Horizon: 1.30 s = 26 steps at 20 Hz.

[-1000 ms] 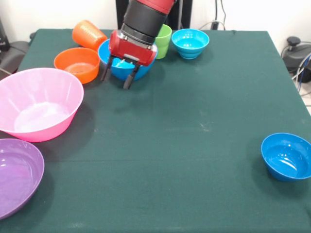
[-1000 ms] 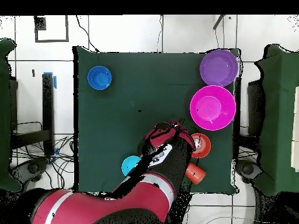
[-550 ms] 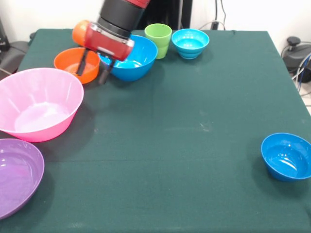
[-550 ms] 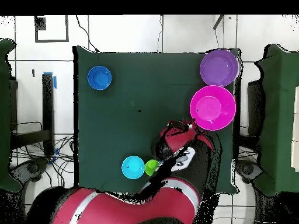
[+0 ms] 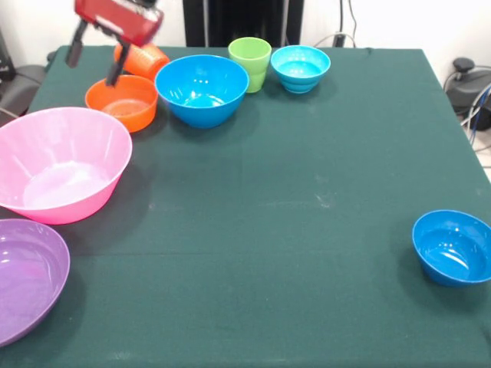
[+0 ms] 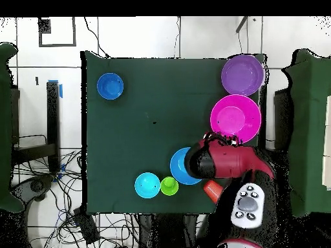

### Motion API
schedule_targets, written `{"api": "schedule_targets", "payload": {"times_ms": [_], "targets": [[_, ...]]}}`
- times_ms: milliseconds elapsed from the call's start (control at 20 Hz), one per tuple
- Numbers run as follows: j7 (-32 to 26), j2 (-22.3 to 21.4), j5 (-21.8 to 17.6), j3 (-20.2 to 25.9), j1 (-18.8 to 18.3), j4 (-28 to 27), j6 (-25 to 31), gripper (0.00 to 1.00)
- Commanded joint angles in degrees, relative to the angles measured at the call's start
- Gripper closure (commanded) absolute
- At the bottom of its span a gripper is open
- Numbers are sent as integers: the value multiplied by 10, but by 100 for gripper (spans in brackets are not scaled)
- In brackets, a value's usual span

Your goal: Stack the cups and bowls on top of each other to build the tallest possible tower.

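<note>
We're raising our gripper (image 5: 93, 54) over the orange bowl (image 5: 121, 101) and the tipped-over orange cup (image 5: 142, 55), fingers spread and holding nothing, and moving it away. No tower yet: everything's sitting separately on the table (image 5: 307, 169), with the pink bowl (image 5: 57, 163) looking like the obvious base.

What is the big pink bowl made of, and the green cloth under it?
The pink bowl looks like glossy plastic: its inside shows bright shiny patches and the wall seems thin and smooth. The green table cover looks like a matte cloth, maybe felt: it gives no shine and shows faint creases and pale scuffs. That is a guess from looks alone.
</note>
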Motion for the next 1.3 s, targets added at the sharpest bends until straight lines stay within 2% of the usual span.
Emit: {"api": "schedule_targets", "payload": {"times_ms": [50, 250, 350, 400, 500, 650, 750, 900, 1000, 1150, 1300], "targets": [[-177, -78, -24, 143, -39, 48, 120, 0], [-185, -93, -32, 177, -71, 56, 129, 0], [-206, -114, -10, 234, -128, 83, 134, 0], [-241, -129, 21, 303, -192, 113, 146, 0], [-297, -150, 62, 376, -262, 131, 199, 0], [-357, -142, 112, 482, -364, 143, 260, 0], [-376, -123, 131, 528, -411, 142, 288, 0], [-374, -127, 126, 537, -426, 139, 291, 0], [-369, -124, 101, 531, -423, 130, 274, 0], [-357, -122, 45, 521, -412, 120, 218, 0], [-353, -111, 37, 529, -422, 121, 198, 0]]}}
